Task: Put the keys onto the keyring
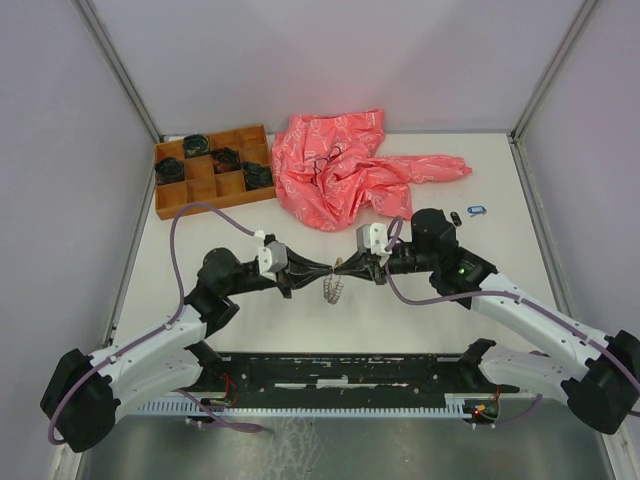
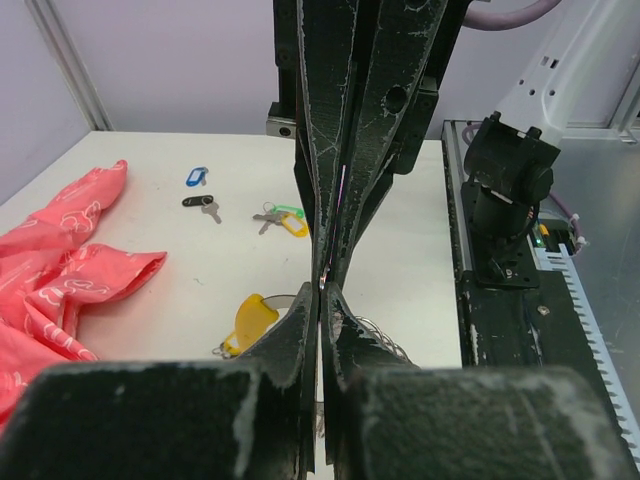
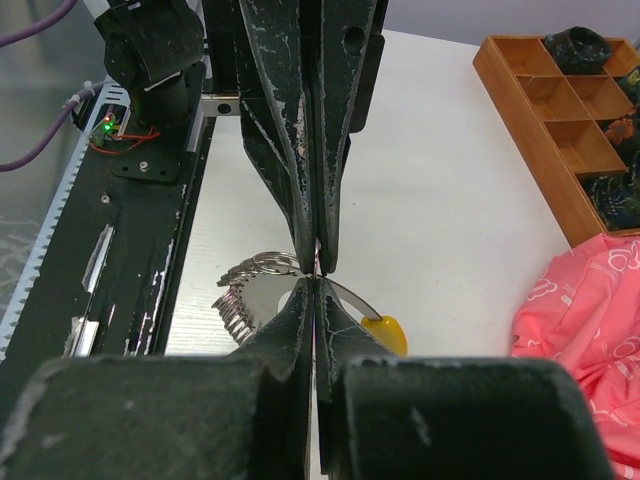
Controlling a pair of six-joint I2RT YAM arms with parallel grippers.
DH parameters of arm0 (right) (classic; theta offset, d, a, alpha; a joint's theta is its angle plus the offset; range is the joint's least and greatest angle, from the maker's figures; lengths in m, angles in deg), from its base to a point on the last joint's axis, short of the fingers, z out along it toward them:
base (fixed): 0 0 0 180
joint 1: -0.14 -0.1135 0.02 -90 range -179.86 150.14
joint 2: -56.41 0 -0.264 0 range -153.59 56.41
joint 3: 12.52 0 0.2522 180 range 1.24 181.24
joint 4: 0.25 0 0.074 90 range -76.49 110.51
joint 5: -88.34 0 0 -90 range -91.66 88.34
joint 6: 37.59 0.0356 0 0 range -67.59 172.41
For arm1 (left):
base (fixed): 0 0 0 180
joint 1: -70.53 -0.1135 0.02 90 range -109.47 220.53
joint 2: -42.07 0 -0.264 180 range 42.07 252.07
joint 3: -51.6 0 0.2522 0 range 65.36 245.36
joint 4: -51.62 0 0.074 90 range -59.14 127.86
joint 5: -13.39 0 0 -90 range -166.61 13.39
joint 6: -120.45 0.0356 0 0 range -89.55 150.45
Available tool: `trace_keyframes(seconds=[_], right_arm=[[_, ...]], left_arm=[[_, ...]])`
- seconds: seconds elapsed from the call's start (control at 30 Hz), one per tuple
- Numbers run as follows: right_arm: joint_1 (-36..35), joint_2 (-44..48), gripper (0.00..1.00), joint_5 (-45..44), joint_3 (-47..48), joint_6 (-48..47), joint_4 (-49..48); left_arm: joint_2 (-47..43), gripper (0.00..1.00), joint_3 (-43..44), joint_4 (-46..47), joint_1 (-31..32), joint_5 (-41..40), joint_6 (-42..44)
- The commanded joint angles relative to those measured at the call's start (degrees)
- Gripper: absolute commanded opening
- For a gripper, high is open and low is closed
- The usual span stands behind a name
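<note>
Keyring (image 1: pixel 335 288), frame centre, pinched by closed left jaws and right jaws; I judge, to open coil for keys (image 2: pixel 285 222).

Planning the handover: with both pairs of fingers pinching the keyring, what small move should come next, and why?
Probably open the left fingers while the right fingers hold the keyring: both pairs grip it tip to tip, and the loose keys lie off to the robot's right.
</note>
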Motion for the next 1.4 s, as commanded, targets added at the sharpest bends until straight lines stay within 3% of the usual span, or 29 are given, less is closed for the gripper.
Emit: trace_keyframes(seconds=[0.0,0.3,1.37], right_arm=[[-0.19,0.0,0.01,-0.15,5.42,-2.63,4.8],[-0.25,-0.98,0.01,0.3,10.4,-7.63,16.51],[-1.55,-7.99,0.0,-1.23,20.46,-14.94,36.06]], left_arm=[[-1.25,0.05,4.35,-5.46,-0.14,0.61,5.28],[-1.01,0.14,8.49,-17.68,-0.07,2.06,10.48],[7.16,0.18,14.42,-24.78,1.24,10.12,13.13]])
